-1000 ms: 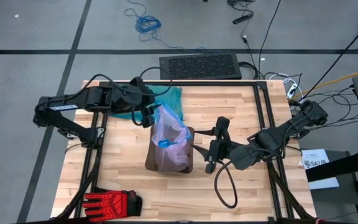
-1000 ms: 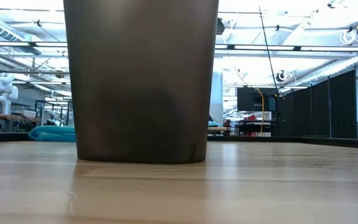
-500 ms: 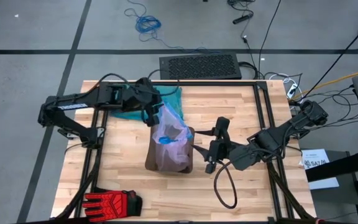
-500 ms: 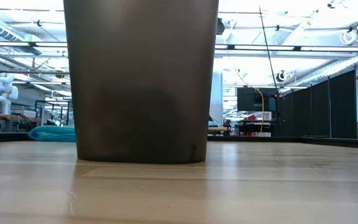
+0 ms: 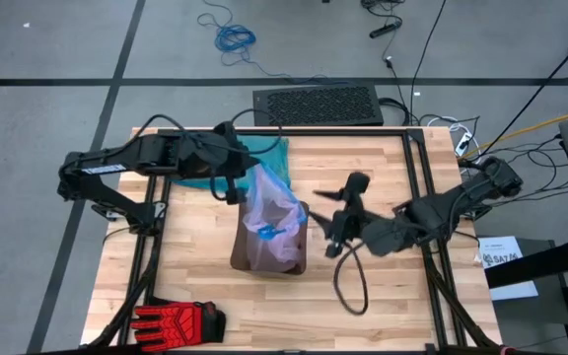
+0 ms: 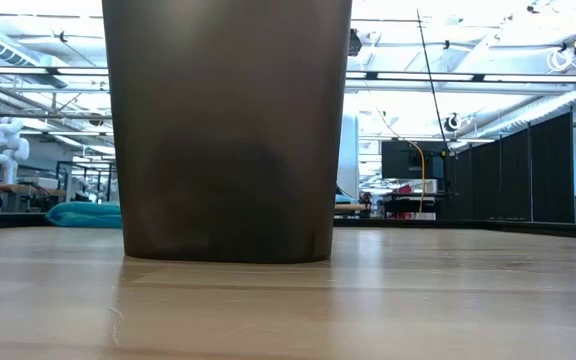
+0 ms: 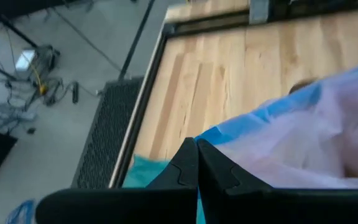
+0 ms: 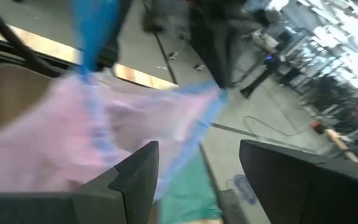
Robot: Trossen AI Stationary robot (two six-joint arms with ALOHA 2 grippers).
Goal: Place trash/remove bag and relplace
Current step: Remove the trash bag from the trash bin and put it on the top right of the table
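Observation:
A lilac-pink bag [image 5: 269, 212] with a blue rim lines a dark brown bin [image 5: 301, 251] at the table's middle; the bin fills the low view [image 6: 228, 130]. My left gripper [image 5: 237, 189] is shut at the bag's far-left rim. My right gripper [image 5: 331, 235] hangs open just right of the bin, nothing between its fingers [image 8: 197, 180]. A teal-green bag [image 5: 264, 158] lies flat on the table beyond the bin, under my left arm. The trash is out of view. My left gripper pinches the bag's blue rim [image 7: 219, 134] between its two shut fingertips, at the rim's far-left side. The fingers come from the table's left, slanting down. The rim stands raised above the bin, and the rest of the bag sits inside it.
A red-and-black glove [image 5: 177, 320] lies at the near left corner. A black perforated box [image 5: 316, 105] stands on the floor past the far edge. A cable loop [image 5: 348, 286] hangs below my right arm. Bare wood lies near the front edge.
My left gripper has shut on the bag's blue rim, having first reached toward the bin and then drawn a little back left. My right gripper has swung up and toward the far edge, turning, and stays open.

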